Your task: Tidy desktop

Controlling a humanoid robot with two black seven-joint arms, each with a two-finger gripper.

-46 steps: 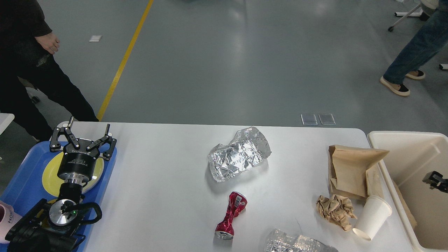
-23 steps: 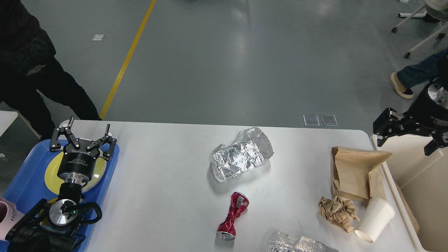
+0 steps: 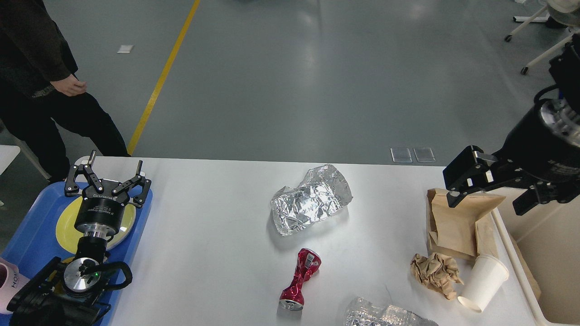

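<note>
While the left gripper [image 3: 105, 174] hangs over the yellow plate [image 3: 68, 224] on the blue tray [image 3: 34, 240] at the worktop's left end, its two fingers stand spread wide with nothing between them. Pink mug [image 3: 8, 283] sits at the tray's near left corner, partly cut by the frame edge. Worktop [image 3: 213, 235] is white with rounded corners and fills the lower half of the view. Crumpled foil [image 3: 310, 199] lies near its centre; crushed red can [image 3: 300, 278] lies on its side just nearer than the foil, apart from it. Clear crinkled wrapper [image 3: 385, 314] sits at the near edge. Further right: brown paper bag [image 3: 455, 222], flattened, with a crumpled brown paper ball [image 3: 436, 271] and a tipped white paper cup [image 3: 482, 280] just beside it. Right gripper [image 3: 491, 199] hovers over the bag's far right corner, fingers parted wide, empty. Cream bin [image 3: 550, 244] stands off the worktop's right end. Person in dark clothes [image 3: 41, 86] stands on the floor at far left.
</note>
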